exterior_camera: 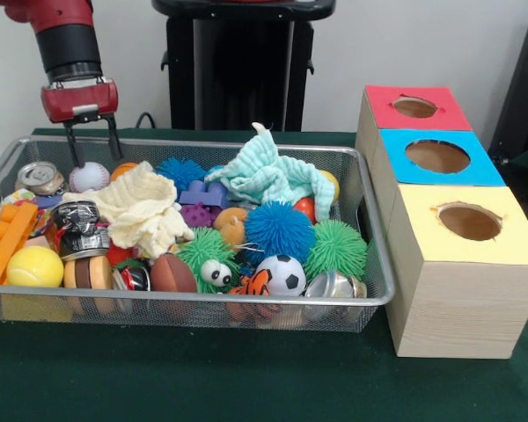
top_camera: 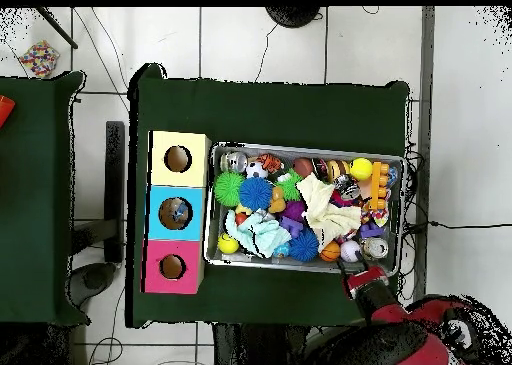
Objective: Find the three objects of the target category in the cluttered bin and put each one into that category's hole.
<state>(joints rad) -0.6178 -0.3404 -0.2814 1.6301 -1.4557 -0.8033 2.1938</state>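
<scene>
Judging by the crowded wire mesh bin [exterior_camera: 370,294], you have most of the sorting ahead; only the blue middle hole [top_camera: 174,212] of the wooden three-hole box [exterior_camera: 462,308] seems to hold something, though you cannot tell what. Your red end effector [exterior_camera: 94,145] hovers open and empty, its fingers straddling the white stitched baseball [exterior_camera: 89,177] in the bin's far corner, beside a dented silver can [exterior_camera: 40,178].
</scene>
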